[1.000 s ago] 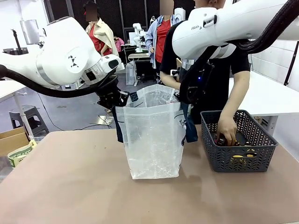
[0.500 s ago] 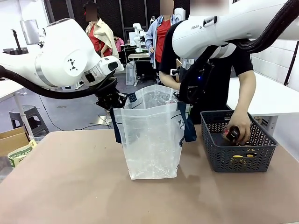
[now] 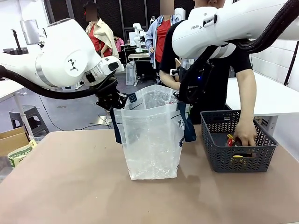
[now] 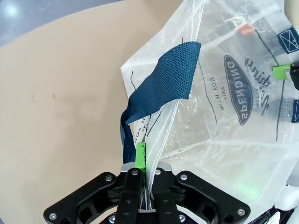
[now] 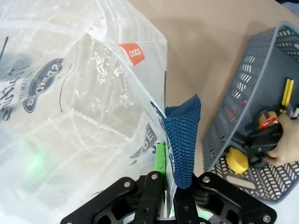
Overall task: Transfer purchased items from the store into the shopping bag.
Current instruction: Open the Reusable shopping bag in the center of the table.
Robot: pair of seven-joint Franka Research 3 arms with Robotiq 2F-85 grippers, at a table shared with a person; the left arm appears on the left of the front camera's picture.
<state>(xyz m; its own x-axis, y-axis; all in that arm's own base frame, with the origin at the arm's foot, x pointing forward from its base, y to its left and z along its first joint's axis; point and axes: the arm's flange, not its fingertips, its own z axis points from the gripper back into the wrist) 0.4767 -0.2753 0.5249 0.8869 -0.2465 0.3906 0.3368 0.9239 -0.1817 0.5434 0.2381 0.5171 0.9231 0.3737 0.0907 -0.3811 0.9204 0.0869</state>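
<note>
The bag [image 3: 152, 140] stands upright on the table [image 3: 65, 186], mouth open, hung between two grippers. The left gripper [image 3: 113, 100] sits at the bag's left top corner, jaws pinched tight on the thin plastic rim. In the left wrist view that rim runs straight up between the green pads [image 4: 139, 155], with one navy strap [image 4: 159, 88] drooping just beside them. The right gripper [image 3: 185, 95] is at the opposite top corner, jaws likewise closed on the rim. In the right wrist view the second strap [image 5: 183, 140] hangs against its fingers. So there are two straps, one at each claw.

One basket [image 3: 219, 161] rests on the table just right of the bag, near it but apart, below and to the side of the right gripper. One hand [image 3: 245, 134] of the person across the table reaches down into it, among the goods.

Three goods can be counted in the basket from the right wrist view: a rounded yellow piece [image 5: 237, 159], a yellow-handled tool [image 5: 287, 95] on the basket's floor, and a round red piece [image 5: 267, 119] by the person's fingers. Dark things lie under the hand too, but they cannot be told apart.
</note>
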